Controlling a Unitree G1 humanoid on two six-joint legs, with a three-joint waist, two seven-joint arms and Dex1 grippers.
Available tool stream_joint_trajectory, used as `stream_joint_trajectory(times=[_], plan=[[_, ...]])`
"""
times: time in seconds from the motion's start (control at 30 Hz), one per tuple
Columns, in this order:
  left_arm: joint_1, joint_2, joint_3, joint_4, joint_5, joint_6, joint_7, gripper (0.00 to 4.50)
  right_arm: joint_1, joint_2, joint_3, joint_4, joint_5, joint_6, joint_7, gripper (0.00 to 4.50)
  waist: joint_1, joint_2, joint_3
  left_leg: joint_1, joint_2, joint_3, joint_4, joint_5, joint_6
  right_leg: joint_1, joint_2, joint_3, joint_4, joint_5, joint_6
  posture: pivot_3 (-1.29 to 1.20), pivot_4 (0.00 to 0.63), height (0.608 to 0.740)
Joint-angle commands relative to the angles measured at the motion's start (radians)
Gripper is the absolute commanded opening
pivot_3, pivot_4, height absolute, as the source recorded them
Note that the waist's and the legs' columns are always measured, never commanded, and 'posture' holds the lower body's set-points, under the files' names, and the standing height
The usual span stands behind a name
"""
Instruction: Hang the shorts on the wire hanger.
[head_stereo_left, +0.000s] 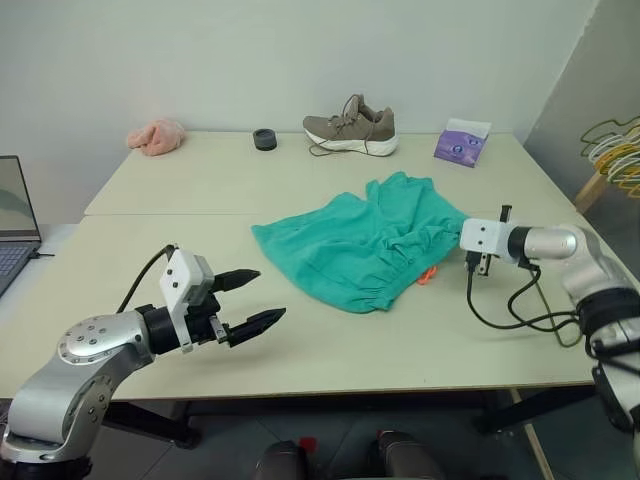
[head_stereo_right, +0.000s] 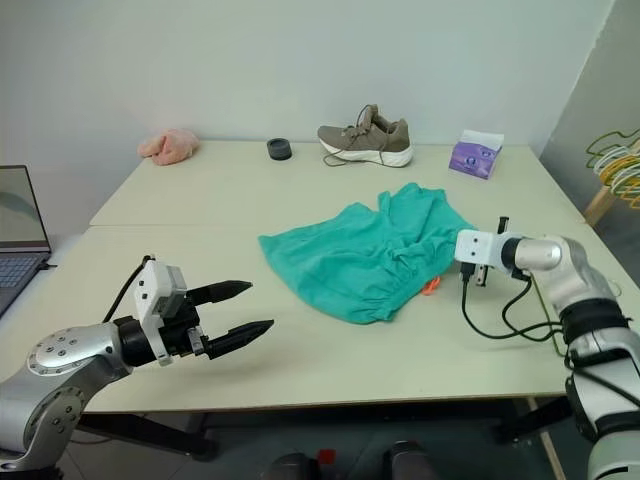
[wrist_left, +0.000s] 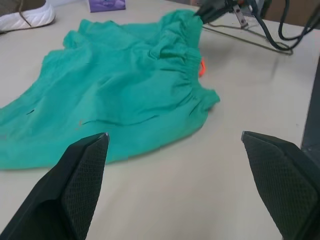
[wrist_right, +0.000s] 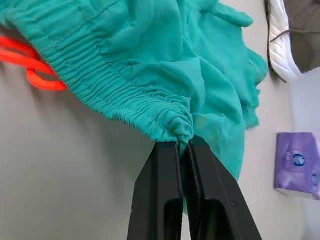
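From your head camera, the teal-green soft fabric shorts (head_stereo_left: 372, 250) lie crumpled mid-table, your right gripper (head_stereo_left: 466, 243) at their waistband edge and your left gripper (head_stereo_left: 252, 300) spread wide over bare tabletop. Left wrist view: the thin dark wire hanger (wrist_left: 250, 39) lies flat just beyond the shorts. Right wrist view: your fingers (wrist_right: 162, 200) are pinched tight on the gathered waistband, orange drawstring (wrist_right: 35, 70) beside it.

Teal shorts (head_stereo_left: 365, 243) w/ orange drawstring (wrist_right: 35, 67)
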Motion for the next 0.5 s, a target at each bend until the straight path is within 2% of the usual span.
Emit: stream_joint_trajectory(times=[0.03,0.13,0.33,0.43,0.47,0.5], plan=[[-0.015,-0.006,-0.005,-0.009,0.008,-0.024,-0.003,4.5,-0.047,-0.001,0.025,0.061,-0.005,-0.132,0.095,0.28,0.0,0.0,0.0,0.0,0.0,0.0,0.0,0.0,0.0,0.0,0.0,0.0,0.0,0.0,0.0,-0.01,0.057,0.74],[-0.021,-0.011,-0.011,0.006,0.019,-0.032,-0.007,4.5,-0.047,-0.024,0.056,0.072,-0.04,-0.227,0.121,1.1,0.001,0.001,0.0,0.0,0.0,-0.001,-0.001,0.0,0.0,0.0,0.0,-0.001,0.0,0.0,0.0,-0.01,0.057,0.74],[-0.012,-0.01,0.0,0.032,0.029,-0.046,-0.018,4.5,0.011,-0.101,0.059,0.0,-0.004,-0.309,0.231,3.19,0.002,0.002,0.001,0.0,-0.001,0.0,-0.001,0.0,0.0,0.0,-0.001,0.0,0.0,0.0,0.0,-0.02,0.06,0.74],[-0.004,-0.001,0.018,0.068,0.046,-0.061,-0.027,4.5,0.099,-0.135,-0.001,-0.162,0.18,-0.174,0.391,4.26,0.002,0.002,0.001,0.001,0.0,0.0,-0.001,0.0,0.0,0.0,-0.001,0.0,0.0,0.0,0.0,-0.03,0.061,0.74],[-0.003,0.002,0.024,0.079,0.049,-0.065,-0.031,4.5,0.137,-0.146,-0.023,-0.238,0.246,-0.106,0.438,4.48,0.002,0.002,0.001,0.001,0.001,-0.001,-0.001,0.0,0.0,0.001,-0.001,-0.001,0.0,0.0,0.0,-0.03,0.061,0.74],[-0.003,0.004,0.029,0.086,0.05,-0.067,-0.035,4.5,0.172,-0.154,-0.044,-0.316,0.301,-0.042,0.469,4.48,0.001,0.003,0.001,0.001,0.001,-0.001,0.0,0.0,0.0,0.001,-0.002,-0.001,0.0,0.0,0.0,-0.03,0.062,0.74]])
